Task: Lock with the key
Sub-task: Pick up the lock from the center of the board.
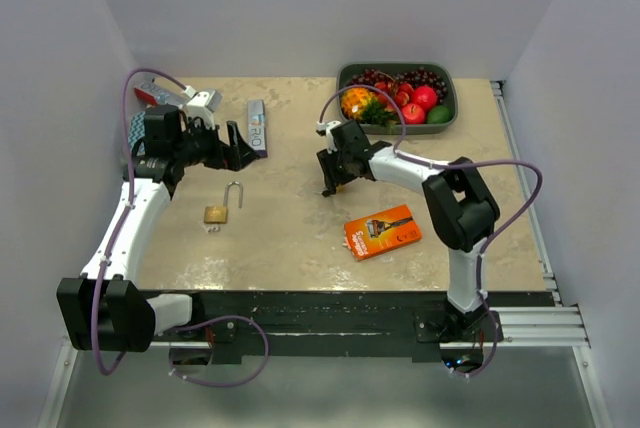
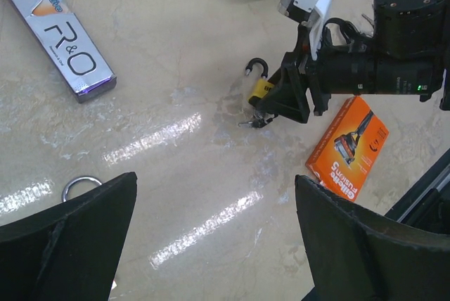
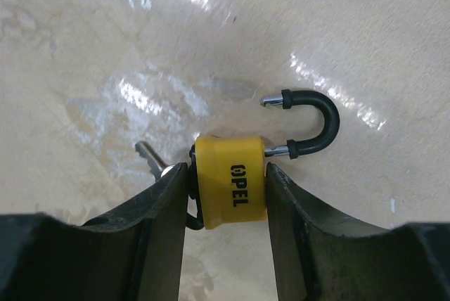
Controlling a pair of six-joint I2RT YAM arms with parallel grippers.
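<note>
A yellow padlock [image 3: 232, 181] with a black shackle [image 3: 316, 122] swung open lies on the beige table. My right gripper [image 3: 228, 171] is shut on its body, one finger against each side. A silver key [image 3: 148, 153] pokes out to the left of the lock body, by the left finger. The left wrist view shows the same padlock [image 2: 259, 90] and key [image 2: 254, 122] under the right gripper [image 2: 278, 107]. My left gripper [image 1: 240, 146] hovers open at the back left with nothing between its fingers [image 2: 84, 223].
A brass padlock [image 1: 217, 212] with its shackle up lies left of centre. A toothpaste box [image 1: 257, 127] lies beside the left gripper. An orange razor pack [image 1: 382, 232] sits near the right arm. A fruit basket [image 1: 345, 73] stands at the back.
</note>
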